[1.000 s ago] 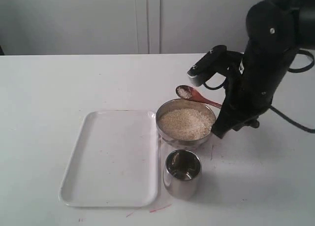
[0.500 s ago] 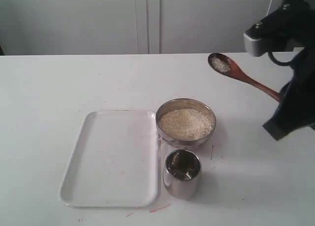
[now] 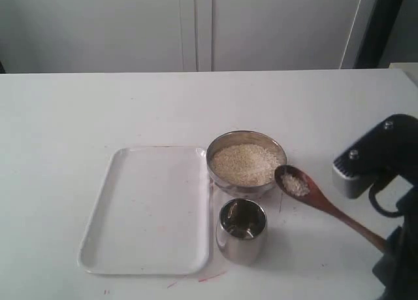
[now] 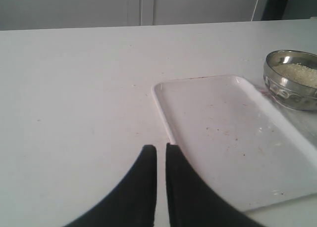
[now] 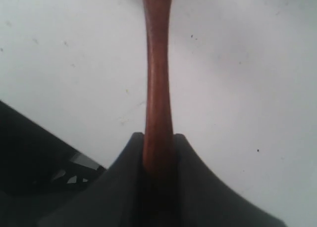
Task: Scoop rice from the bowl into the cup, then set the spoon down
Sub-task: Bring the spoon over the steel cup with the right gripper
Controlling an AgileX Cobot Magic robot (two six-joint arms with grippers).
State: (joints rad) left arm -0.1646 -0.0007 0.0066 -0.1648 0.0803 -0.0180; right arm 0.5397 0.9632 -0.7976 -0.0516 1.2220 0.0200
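The steel bowl (image 3: 247,162) holds a heap of rice (image 3: 246,164); it also shows in the left wrist view as the bowl (image 4: 292,86). The steel cup (image 3: 241,230) stands just in front of it and looks hollow. My right gripper (image 5: 158,136) is shut on the handle of the wooden spoon (image 3: 326,205); the gripper (image 3: 386,244) sits low at the right edge. The spoon's oval end, with a little rice (image 3: 295,184) in it, hovers right of the bowl and above-right of the cup. My left gripper (image 4: 161,148) is shut on nothing near the tray's edge.
A white tray (image 3: 149,208) lies left of the bowl and cup, also seen in the left wrist view as the tray (image 4: 233,133). The white table (image 3: 98,110) stretches behind. The right arm's dark body (image 3: 379,163) fills the lower right corner.
The right arm has swung from beside the bowl out to the front right, carrying the loaded spoon from above the bowl's far rim to beside the bowl, near the cup.
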